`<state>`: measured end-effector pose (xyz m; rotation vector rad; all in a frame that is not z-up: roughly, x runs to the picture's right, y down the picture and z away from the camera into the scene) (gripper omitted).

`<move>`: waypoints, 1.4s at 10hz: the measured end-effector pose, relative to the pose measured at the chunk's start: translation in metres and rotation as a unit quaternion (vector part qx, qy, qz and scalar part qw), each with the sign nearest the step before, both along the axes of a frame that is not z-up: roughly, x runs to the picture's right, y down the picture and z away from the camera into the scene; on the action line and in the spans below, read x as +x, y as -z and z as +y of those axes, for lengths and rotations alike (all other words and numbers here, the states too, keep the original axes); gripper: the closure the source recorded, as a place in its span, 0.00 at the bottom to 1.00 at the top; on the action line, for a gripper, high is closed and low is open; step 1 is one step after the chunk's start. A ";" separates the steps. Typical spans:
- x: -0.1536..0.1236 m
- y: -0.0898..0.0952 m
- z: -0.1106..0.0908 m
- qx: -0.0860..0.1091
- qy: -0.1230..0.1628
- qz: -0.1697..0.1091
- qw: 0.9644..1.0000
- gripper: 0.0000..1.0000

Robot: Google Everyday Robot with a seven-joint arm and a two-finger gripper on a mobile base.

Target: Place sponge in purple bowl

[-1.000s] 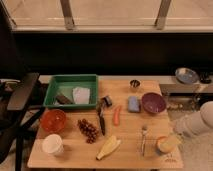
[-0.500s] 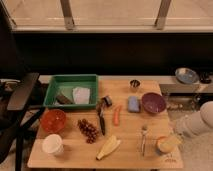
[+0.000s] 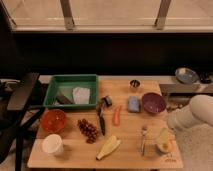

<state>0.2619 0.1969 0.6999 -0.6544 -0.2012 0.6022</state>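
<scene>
The light-blue sponge [image 3: 133,103] lies flat on the wooden table [image 3: 130,155], right of centre. The dark purple bowl [image 3: 153,103] stands just to its right, upright and with nothing in it. My white arm [image 3: 194,113] comes in from the right edge, lower right of the bowl. The gripper [image 3: 173,123] is at the arm's lower left end by the table's right edge, apart from both the sponge and the bowl.
A green tray [image 3: 54,93] with a white cloth [image 3: 81,95] sits back left. An orange bowl [image 3: 53,120], grapes [image 3: 88,130], a knife [image 3: 101,120], a carrot [image 3: 117,115], a white cup [image 3: 52,144], a metal cup [image 3: 134,84] and a fork [image 3: 144,140] are on the table. A grey-blue dish [image 3: 186,75] stands off to the right.
</scene>
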 end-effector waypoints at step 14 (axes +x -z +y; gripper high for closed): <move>-0.073 -0.057 -0.102 0.063 0.108 -0.006 0.992 0.20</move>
